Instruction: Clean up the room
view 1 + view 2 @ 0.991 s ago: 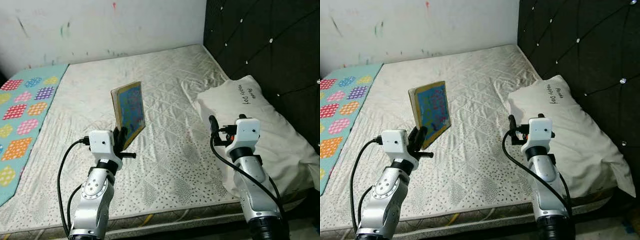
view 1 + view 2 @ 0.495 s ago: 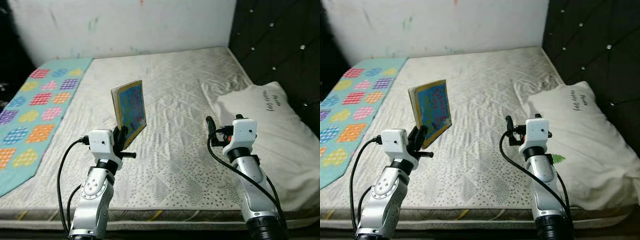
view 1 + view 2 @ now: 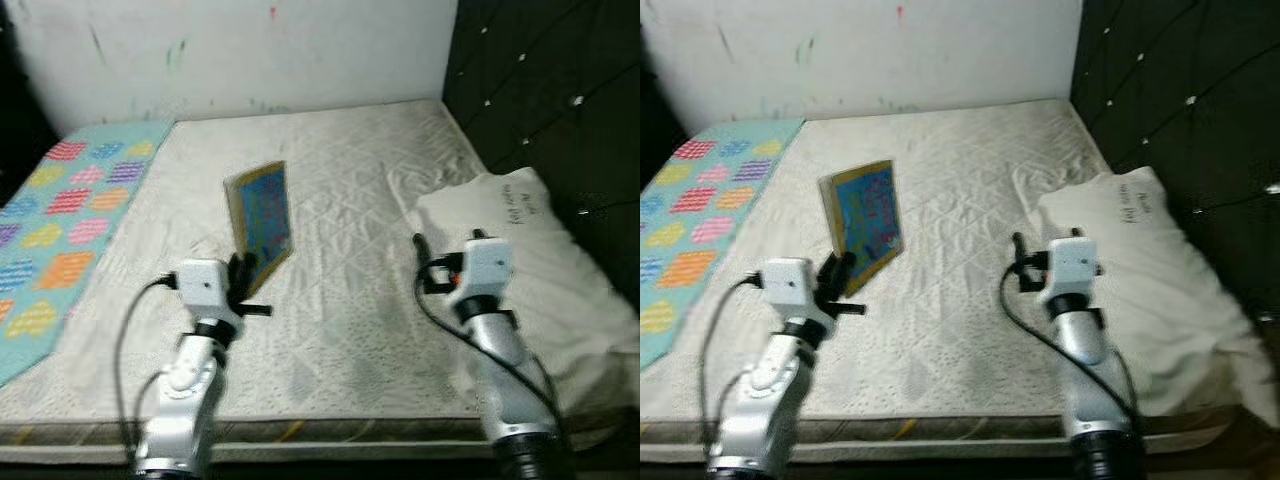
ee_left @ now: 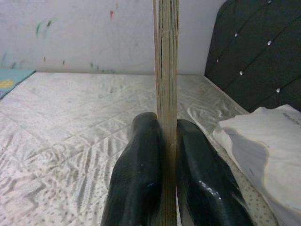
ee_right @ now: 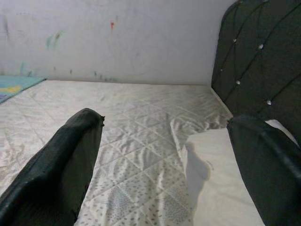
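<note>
A thin board book (image 3: 261, 214) with a blue, colourful cover stands upright above the white mattress (image 3: 340, 180). My left gripper (image 3: 243, 277) is shut on its lower edge; in the left wrist view the book's edge (image 4: 165, 70) rises between the two black fingers (image 4: 136, 183). My right gripper (image 3: 422, 262) is held over the mattress beside the white pillow (image 3: 540, 260), open with nothing in it. In the right wrist view its fingers (image 5: 56, 169) stand wide apart.
A teal blanket (image 3: 60, 215) with coloured patches covers the bed's left side. A black tufted headboard (image 3: 560, 90) runs along the right. A white wall (image 3: 240, 50) with paint marks stands behind the bed. The mattress front edge (image 3: 330, 428) lies just below my arms.
The whole picture has shifted and blurred, so the camera has moved. The book stays in my left gripper and both arms keep their pose.
</note>
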`<state>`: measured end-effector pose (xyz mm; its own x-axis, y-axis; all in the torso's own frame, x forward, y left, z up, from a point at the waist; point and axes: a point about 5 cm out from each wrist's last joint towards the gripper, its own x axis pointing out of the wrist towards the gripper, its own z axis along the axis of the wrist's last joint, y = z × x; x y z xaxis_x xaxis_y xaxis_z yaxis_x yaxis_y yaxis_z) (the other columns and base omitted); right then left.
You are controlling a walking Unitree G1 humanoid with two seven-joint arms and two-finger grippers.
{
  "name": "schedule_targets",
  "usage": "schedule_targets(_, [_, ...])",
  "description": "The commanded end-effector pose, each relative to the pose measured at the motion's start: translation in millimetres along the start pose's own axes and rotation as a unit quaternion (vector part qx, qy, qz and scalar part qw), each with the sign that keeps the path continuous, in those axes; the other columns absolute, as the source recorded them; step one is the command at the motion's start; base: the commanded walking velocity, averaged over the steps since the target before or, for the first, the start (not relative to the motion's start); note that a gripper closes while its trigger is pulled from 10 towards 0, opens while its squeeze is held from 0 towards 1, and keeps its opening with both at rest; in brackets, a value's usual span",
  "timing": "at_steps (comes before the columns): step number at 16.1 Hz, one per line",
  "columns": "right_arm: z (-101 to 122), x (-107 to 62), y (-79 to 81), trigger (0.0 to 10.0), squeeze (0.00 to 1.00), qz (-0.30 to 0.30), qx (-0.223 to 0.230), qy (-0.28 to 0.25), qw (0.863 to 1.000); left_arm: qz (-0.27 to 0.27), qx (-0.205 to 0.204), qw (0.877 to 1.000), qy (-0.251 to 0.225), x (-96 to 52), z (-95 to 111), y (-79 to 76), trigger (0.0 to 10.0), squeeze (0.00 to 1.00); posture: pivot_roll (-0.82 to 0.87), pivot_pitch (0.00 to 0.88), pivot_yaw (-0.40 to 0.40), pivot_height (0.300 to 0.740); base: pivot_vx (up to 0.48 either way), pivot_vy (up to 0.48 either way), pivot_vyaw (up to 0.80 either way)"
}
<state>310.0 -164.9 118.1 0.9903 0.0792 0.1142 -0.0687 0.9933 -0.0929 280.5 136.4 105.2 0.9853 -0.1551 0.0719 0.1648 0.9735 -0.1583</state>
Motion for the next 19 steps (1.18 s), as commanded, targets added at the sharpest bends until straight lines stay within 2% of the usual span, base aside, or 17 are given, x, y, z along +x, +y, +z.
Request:
schedule_targets(1, [-0.3,-0.9,-4.1,10.0,0.00,-0.002,-0.004,0.001,1.000,-0.004,0.002,1.000,-0.026,1.0,10.9,-2.8,10.0,0.00,-0.21,0.000,0.124,0.740,0.000,-0.319,0.00])
schedule_targets(4, [-0.2,-1.0,-6.0,10.0,0.00,-0.003,-0.007,0.002,1.000,-0.003,0.002,1.000,-0.026,1.0,11.2,-2.9,10.0,0.00,-0.22,0.000,0.120,0.740,0.000,-0.324,0.00])
schedule_targets(7, [0.0,-0.4,-6.2,10.0,0.00,-0.001,-0.009,0.002,1.000,0.003,-0.014,0.999,-0.031,1.6,11.8,-2.7,10.0,0.00,-0.22,0.000,0.120,0.740,0.000,0.000,0.00])
schedule_targets(19, [-0.8,-0.9,-4.3,10.0,0.00,0.006,-0.011,0.003,1.000,-0.014,-0.017,0.999,-0.038,-0.6,13.2,-4.6,10.0,0.00,-0.21,0.000,0.115,0.740,0.000,0.000,0.00])
